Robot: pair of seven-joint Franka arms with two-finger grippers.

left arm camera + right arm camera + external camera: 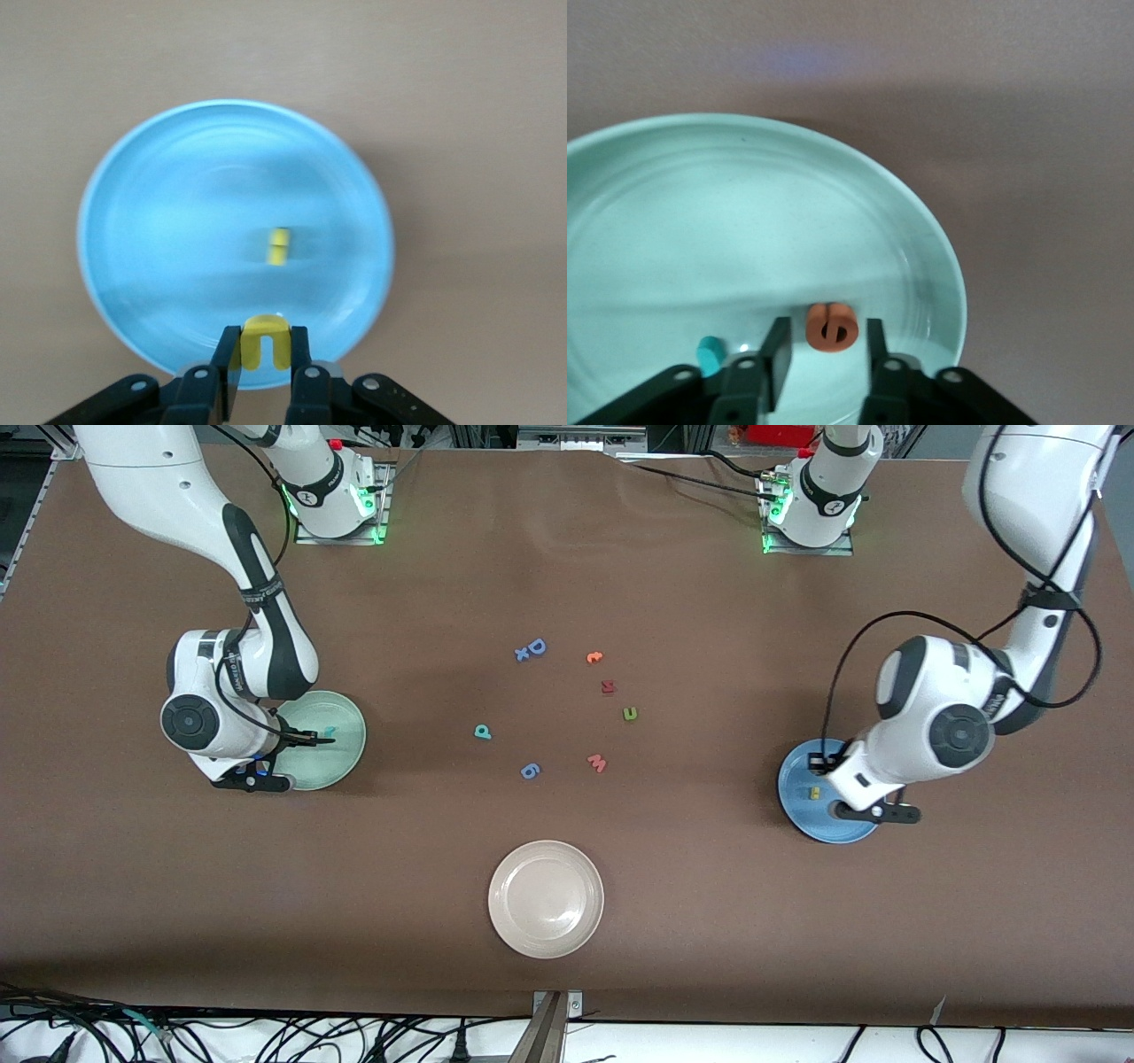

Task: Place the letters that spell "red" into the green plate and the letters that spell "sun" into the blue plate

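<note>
My right gripper (827, 325) stands open low over the green plate (673, 221), toward the right arm's end of the table. The orange "e" (832, 326) sits between its fingers with a gap on each side. A teal letter (709, 354) lies in the same plate (344, 719). My left gripper (266, 335) is shut on a yellow u/n letter (266, 345) over the rim of the blue plate (177, 221). Another yellow letter (279, 247) lies in that plate (802, 815). The teal "d" (482, 732) and the green u/n letter (630, 713) lie mid-table.
Also mid-table are a blue "D" (537, 646), a small blue letter (522, 654), an orange "t" (594, 657), a dark red letter (609, 686), a blue letter (530, 771) and a pink "w" (597, 763). A beige-white plate (546, 899) sits nearer the front camera.
</note>
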